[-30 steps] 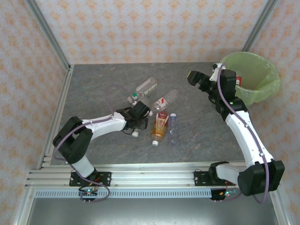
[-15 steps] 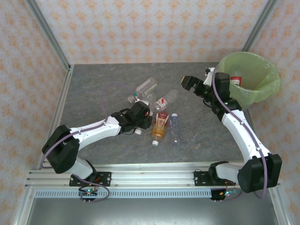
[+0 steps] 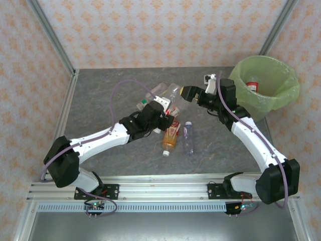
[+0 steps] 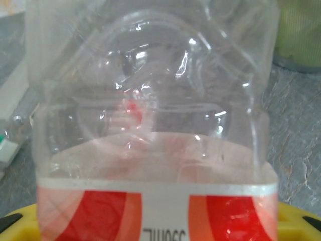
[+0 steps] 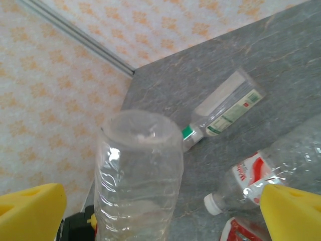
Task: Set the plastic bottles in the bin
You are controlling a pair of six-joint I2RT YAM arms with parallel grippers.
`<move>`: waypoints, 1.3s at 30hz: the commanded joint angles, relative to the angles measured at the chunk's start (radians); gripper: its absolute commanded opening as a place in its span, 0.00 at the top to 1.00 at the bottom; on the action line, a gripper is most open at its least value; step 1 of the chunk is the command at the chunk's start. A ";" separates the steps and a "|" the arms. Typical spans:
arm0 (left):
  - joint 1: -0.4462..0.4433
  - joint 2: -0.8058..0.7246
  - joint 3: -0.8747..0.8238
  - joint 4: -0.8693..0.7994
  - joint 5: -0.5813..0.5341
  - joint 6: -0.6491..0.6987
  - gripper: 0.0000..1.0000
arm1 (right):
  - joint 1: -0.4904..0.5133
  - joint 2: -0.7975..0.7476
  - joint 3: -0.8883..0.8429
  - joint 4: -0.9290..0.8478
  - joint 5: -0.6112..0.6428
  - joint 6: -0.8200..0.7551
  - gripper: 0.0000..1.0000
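Left arm: elbow folded low on the side away from the bin (image 3: 281, 95), forearm stretched diagonally toward it, wrist raised over the table (image 3: 100, 95). Left gripper (image 3: 159, 106) is clamped on a held bottle (image 4: 150, 115), clear with a red-white label. In the right wrist view the base of the held bottle faces the camera.

Right arm: elbow down near its own base, long forearm running up alongside the bin, wrist just beside the rim. Right gripper (image 3: 189, 93) points away from the bin at the held bottle, jaws spread wide, close to it; contact cannot be told.

Bin: lime-green liner, a bottle with a red-white label (image 3: 252, 84) inside.

On the table, well apart from the bin: amber bottle (image 3: 170, 138) and clear bottle (image 3: 188, 136) lie side by side. The green-capped bottle (image 5: 225, 108) lies farther from the bin, beyond the held bottle.
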 commanded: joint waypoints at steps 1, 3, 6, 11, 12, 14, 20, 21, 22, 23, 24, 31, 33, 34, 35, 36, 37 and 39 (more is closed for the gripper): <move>-0.001 0.033 0.052 0.081 0.000 0.055 0.50 | 0.005 0.015 -0.005 0.070 -0.046 0.022 0.01; 0.003 0.044 0.071 0.102 0.006 0.059 0.50 | 0.006 0.024 -0.005 0.092 -0.064 0.034 0.01; 0.012 0.059 0.093 0.132 0.027 0.060 0.50 | 0.007 0.037 -0.008 0.141 -0.084 0.063 0.01; 0.013 0.080 0.123 0.144 0.059 0.071 0.50 | 0.009 0.061 -0.008 0.191 -0.084 0.094 0.01; 0.014 0.083 0.129 0.141 0.066 0.074 0.50 | 0.011 0.063 -0.010 0.214 -0.098 0.107 0.01; 0.015 0.092 0.143 0.123 0.081 0.078 0.50 | 0.012 0.069 -0.025 0.287 -0.153 0.135 0.00; 0.016 0.085 0.134 0.144 0.131 0.063 0.50 | 0.022 0.065 -0.035 0.272 -0.028 0.109 0.01; 0.015 0.080 0.131 0.148 0.145 0.059 0.50 | 0.022 0.072 -0.030 0.281 -0.026 0.118 0.01; 0.015 0.077 0.129 0.155 0.164 0.055 0.50 | 0.022 0.080 -0.027 0.301 -0.027 0.134 0.02; 0.016 0.073 0.125 0.163 0.180 0.051 0.50 | 0.022 0.089 -0.025 0.326 -0.024 0.155 0.03; 0.016 0.071 0.122 0.172 0.198 0.046 0.50 | 0.022 0.103 -0.025 0.358 -0.020 0.185 0.05; 0.015 0.081 0.128 0.168 0.201 0.031 0.49 | 0.022 0.133 -0.020 0.437 0.066 0.253 0.25; 0.016 0.088 0.137 0.152 0.186 0.028 0.48 | 0.022 0.118 -0.034 0.451 0.078 0.243 0.32; 0.016 0.091 0.139 0.144 0.178 0.024 0.45 | 0.022 0.110 -0.037 0.440 0.086 0.234 0.37; 0.020 0.093 0.140 0.143 0.177 0.014 0.40 | 0.022 0.101 -0.038 0.425 0.096 0.225 0.43; 0.027 0.095 0.137 0.148 0.191 -0.001 0.36 | 0.022 0.092 -0.043 0.412 0.104 0.213 0.46; 0.038 0.097 0.134 0.155 0.209 -0.016 0.33 | 0.022 0.084 -0.047 0.406 0.108 0.206 0.47; 0.067 0.095 0.124 0.174 0.252 -0.064 0.26 | 0.022 0.065 -0.061 0.397 0.119 0.195 0.47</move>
